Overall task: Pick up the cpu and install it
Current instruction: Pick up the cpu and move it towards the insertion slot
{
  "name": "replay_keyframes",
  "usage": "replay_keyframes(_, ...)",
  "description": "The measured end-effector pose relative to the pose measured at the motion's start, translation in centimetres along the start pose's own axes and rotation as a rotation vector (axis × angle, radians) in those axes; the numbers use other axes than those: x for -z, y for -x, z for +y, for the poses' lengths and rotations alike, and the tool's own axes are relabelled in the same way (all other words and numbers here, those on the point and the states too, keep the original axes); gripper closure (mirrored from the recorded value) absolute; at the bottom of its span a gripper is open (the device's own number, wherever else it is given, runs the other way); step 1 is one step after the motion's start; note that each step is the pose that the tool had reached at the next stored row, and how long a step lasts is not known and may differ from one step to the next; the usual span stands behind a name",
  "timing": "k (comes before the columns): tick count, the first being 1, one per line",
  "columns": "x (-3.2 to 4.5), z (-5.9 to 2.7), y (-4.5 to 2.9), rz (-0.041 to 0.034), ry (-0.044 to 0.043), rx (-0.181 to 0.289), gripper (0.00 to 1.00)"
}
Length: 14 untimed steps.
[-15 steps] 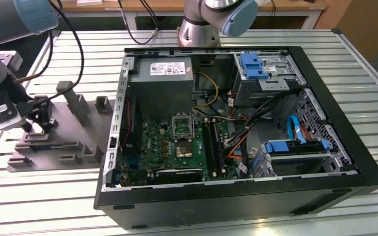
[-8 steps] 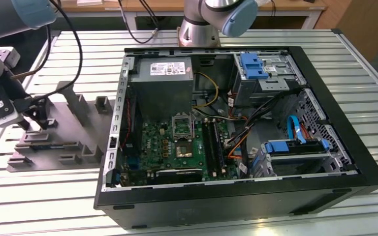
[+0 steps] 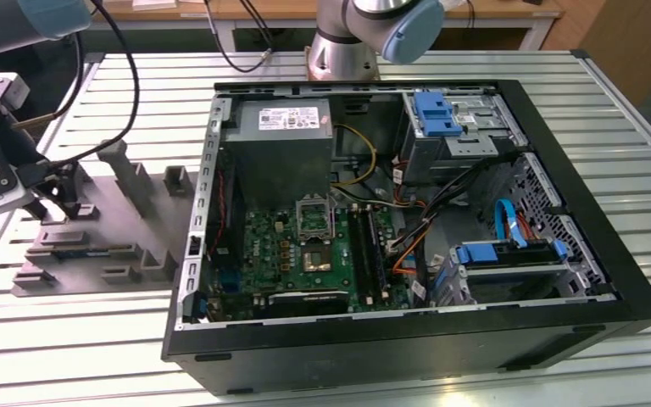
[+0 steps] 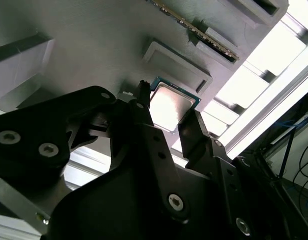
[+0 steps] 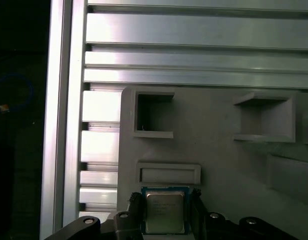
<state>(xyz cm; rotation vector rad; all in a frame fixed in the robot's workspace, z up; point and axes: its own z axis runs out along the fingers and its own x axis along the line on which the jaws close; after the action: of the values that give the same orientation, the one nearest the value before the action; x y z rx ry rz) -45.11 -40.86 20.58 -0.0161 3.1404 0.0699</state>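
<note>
Black two-fingered gripper (image 5: 165,206) straddling the small square silvery-grey cpu (image 5: 165,214)
Its fingers (image 5: 136,210) stand apart, one close at each side of the cpu, which lies flat on the grey moulded tray (image 5: 219,150) atop the slatted aluminium table (image 5: 194,35).

Silver-grey arm (image 3: 342,51) with pale blue joint caps (image 3: 407,30), black cables (image 3: 133,76), and black gripper (image 4: 169,107) with silver screws (image 4: 175,202).
</note>
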Motion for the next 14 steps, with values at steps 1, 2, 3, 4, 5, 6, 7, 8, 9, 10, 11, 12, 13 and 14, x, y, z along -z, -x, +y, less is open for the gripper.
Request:
replay_keyframes(1, 0.01, 0.00, 0.00, 0.0001, 0.0000, 0.000, 0.53)
replay_keyframes(2, 0.03, 0.00, -0.01, 0.0003, -0.0002, 0.000, 0.53)
replay_keyframes(3, 0.04, 0.00, 0.00, 0.0003, -0.0002, 0.000, 0.53)
replay_keyframes(4, 0.08, 0.00, -0.01, 0.0003, -0.0002, 0.000, 0.53)
replay_keyframes(5, 0.12, 0.00, 0.00, 0.0003, -0.0002, 0.000, 0.53)
replay_keyframes(6, 0.14, 0.01, -0.01, 0.0003, -0.0002, 0.000, 0.53)
replay_keyframes(7, 0.14, 0.00, -0.01, 0.0004, -0.0002, 0.000, 0.53)
replay_keyframes(8, 0.14, 0.01, -0.01, 0.0003, -0.0002, 0.000, 0.53)
replay_keyframes(9, 0.15, 0.01, 0.00, 0.0003, -0.0002, 0.000, 0.53)
replay_keyframes(10, 0.18, 0.01, -0.01, 0.0004, -0.0002, 0.000, 0.53)
replay_keyframes(11, 0.20, 0.01, 0.00, 0.0004, -0.0002, 0.000, 0.53)
replay_keyframes(12, 0.22, 0.01, -0.01, 0.0004, -0.0002, 0.000, 0.53)
replay_keyframes(13, 0.23, 0.01, -0.01, 0.0002, -0.0002, 0.000, 0.53)
replay_keyframes(14, 0.24, 0.01, 0.00, 0.0002, -0.0001, 0.000, 0.53)
